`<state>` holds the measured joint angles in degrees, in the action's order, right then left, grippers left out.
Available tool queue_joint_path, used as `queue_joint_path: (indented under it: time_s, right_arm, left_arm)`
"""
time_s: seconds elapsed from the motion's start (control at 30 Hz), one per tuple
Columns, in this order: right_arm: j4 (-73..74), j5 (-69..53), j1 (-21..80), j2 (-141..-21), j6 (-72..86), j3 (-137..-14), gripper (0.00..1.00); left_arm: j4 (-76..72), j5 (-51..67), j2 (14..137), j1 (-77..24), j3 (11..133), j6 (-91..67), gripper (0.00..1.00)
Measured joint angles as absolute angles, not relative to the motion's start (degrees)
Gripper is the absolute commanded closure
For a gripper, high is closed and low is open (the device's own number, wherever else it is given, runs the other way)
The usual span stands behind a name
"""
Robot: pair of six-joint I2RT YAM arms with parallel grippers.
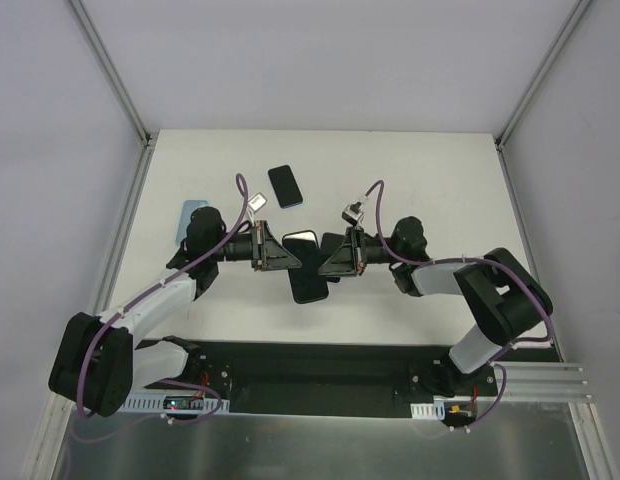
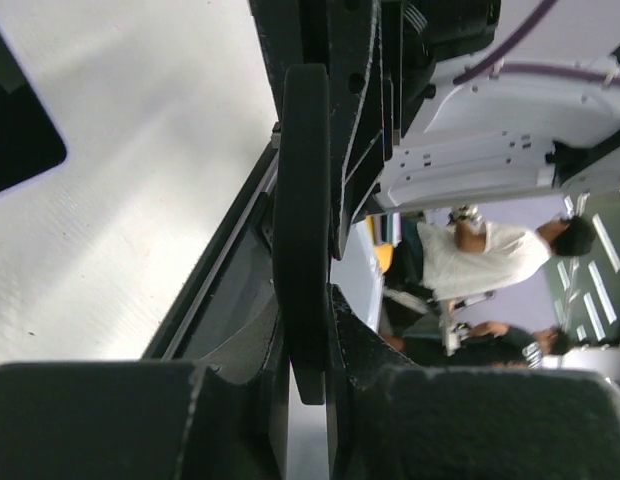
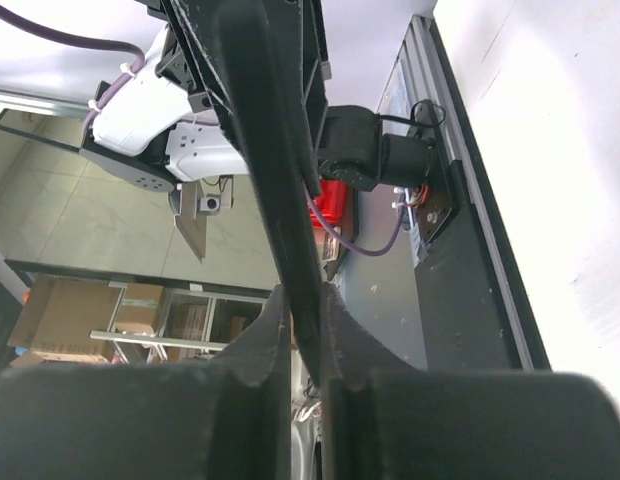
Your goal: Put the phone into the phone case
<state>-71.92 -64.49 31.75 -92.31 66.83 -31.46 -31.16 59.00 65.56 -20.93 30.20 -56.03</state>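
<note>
Left gripper (image 2: 305, 350), frame bottom, pinches a dark slab (image 2: 302, 200) edge-on; right gripper (image 3: 305, 325) clamps it too. Overhead only: forearms (image 1: 230, 250) level, facing inward mid-frame.

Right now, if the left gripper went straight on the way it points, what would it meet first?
Probably the right gripper, facing the left gripper just past the dark slab both clamp.

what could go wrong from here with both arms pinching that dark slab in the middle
1. The left end effector pinches a thin dark slab edge-on, and the right end effector pinches the same dark slab from the other side. Such narrow holds may slip or twist when the slab is moved.
2. The top view shows both end effectors close together, so they could bump.
3. The light blue item lies right beside the left arm and might get swept.
</note>
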Motion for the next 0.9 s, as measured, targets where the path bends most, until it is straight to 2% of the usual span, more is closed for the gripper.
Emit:
queue_joint_path:
  time_s: [0.17, 0.2, 0.33, 0.37, 0.43, 0.53, 0.7, 0.9]
  right_arm:
    - [-73.6, -62.3, 31.6, -94.3, 64.7, -31.2, 0.98]
    - [-73.5, -61.7, 31.6, -94.5, 64.3, -30.9, 0.95]
    - [-72.8, -60.2, 31.8, -94.3, 61.4, -30.5, 0.77]
    - [-71.2, -59.6, 31.8, -93.8, 60.2, -30.5, 0.66]
    - [-65.6, -58.6, 31.9, -91.3, 56.6, -30.6, 0.56]
    - [-53.0, -57.4, 31.9, -85.6, 48.3, -32.2, 0.48]
    - [-33.9, -55.8, 31.7, -79.9, 35.2, -38.3, 0.39]
    - [-21.4, -56.2, 31.3, -79.4, 26.4, -43.8, 0.37]
  left_arm:
    - [-24.3, 56.8, 65.6, -20.6, 31.6, -55.7, 1.0]
    - [-23.0, 56.2, 65.6, -20.6, 31.7, -55.4, 1.0]
    - [-20.3, 55.4, 65.6, -20.6, 32.4, -53.4, 1.0]
    - [-20.1, 55.3, 65.6, -20.6, 32.5, -52.9, 1.0]
    - [-20.0, 55.2, 65.6, -20.6, 32.6, -51.6, 1.0]
    - [-19.1, 55.0, 65.6, -20.6, 32.6, -50.2, 1.0]
    - [-19.0, 56.7, 65.5, -20.5, 32.6, -49.4, 1.0]
    - [-19.0, 61.7, 65.4, -20.5, 32.6, -48.7, 1.0]
